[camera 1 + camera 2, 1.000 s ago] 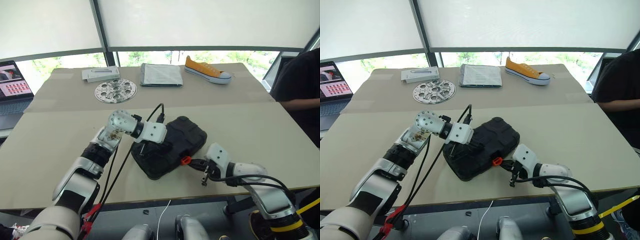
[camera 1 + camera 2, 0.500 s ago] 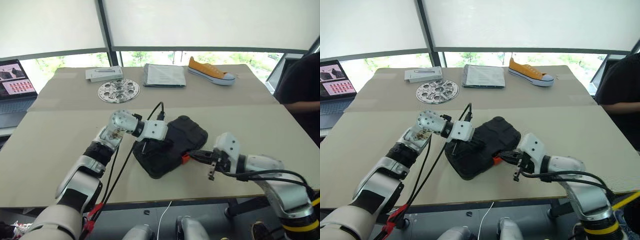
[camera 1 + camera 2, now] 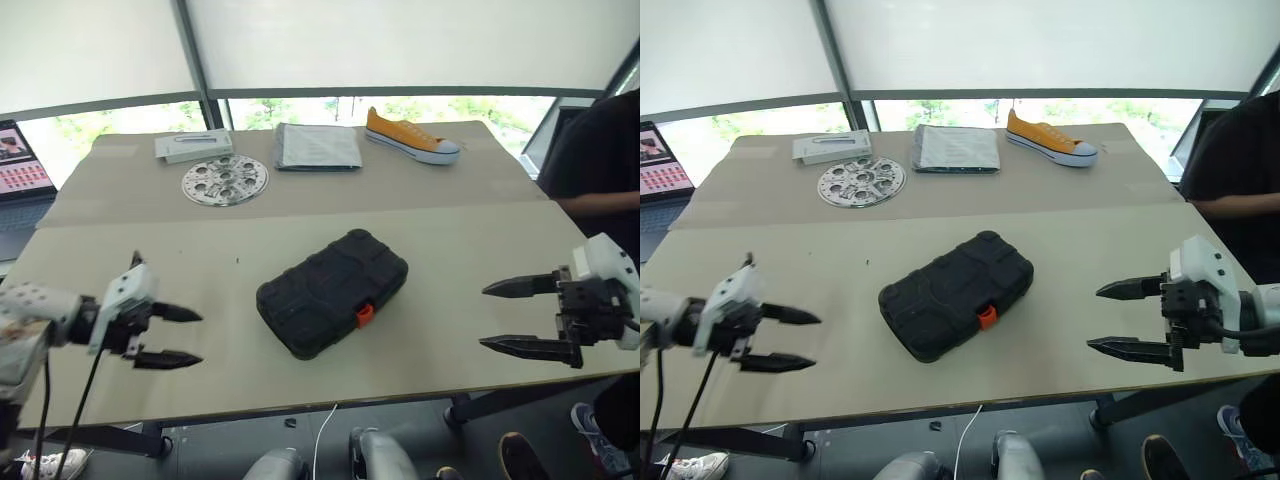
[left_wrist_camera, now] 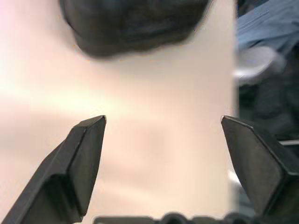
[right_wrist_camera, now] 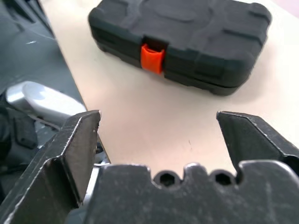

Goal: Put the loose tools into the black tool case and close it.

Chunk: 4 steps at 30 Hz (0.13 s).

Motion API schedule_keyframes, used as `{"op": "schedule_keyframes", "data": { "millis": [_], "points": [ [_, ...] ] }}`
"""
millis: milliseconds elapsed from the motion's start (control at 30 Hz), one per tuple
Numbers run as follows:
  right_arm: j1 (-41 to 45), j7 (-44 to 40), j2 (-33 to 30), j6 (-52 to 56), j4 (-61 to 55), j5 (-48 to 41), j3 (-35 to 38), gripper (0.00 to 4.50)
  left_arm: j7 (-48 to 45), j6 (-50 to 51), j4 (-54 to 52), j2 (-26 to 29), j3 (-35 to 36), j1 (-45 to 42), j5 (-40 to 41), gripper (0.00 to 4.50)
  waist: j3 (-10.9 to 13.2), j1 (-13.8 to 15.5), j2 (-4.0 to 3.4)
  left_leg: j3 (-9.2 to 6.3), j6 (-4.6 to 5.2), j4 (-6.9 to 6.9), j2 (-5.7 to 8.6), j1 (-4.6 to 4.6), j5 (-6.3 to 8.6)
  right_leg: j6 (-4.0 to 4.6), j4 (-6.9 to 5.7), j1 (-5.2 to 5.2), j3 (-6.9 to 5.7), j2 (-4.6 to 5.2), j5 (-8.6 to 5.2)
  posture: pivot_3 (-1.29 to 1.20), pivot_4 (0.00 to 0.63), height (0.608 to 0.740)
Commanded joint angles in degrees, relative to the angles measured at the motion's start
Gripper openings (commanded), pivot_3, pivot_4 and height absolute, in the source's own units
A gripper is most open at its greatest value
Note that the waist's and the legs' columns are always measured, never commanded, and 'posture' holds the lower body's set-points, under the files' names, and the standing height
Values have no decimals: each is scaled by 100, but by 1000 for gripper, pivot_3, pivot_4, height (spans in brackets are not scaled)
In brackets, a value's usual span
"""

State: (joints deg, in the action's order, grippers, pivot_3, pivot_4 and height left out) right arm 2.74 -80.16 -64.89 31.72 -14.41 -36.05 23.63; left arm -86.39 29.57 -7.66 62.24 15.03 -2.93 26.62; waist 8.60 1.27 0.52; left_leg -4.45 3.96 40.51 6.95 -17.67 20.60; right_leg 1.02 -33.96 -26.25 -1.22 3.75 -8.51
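Black and ribbed, the tool case [image 3: 332, 292] lies closed at the middle of the tan bench [image 3: 470, 250], set askew, its small orange latch [image 3: 365, 315] facing the near edge. Nothing touches it. Well off to its left the left tool [image 3: 175, 336] hangs over the bench, fingers spread and empty, pointing toward the case. Well off to its right the right tool [image 3: 515, 316] is likewise spread wide and empty, also pointing toward the case. Along the far side lie a perforated metal disc [image 3: 225, 181], a grey folder [image 3: 317, 146] and an orange sneaker [image 3: 411, 137].
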Motion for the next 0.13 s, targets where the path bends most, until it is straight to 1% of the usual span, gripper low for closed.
{"op": "schedule_keyframes", "data": {
  "millis": [33,133],
  "points": [
    [430,-238,-95,-248,363,24,-227,4444,500,305,-494,-155,434,38,384,4015,9,44,-11,0,-4,0,4,-1,2,-1,-1,0,-2,7,1,0,150,740],
    [725,-252,-39,-329,514,91,-501,4444,665,210,-621,-209,443,133,365,4015,13,51,-15,2,-18,0,9,-1,9,-1,-5,-2,-6,16,2,0,150,740]
  ]
}}
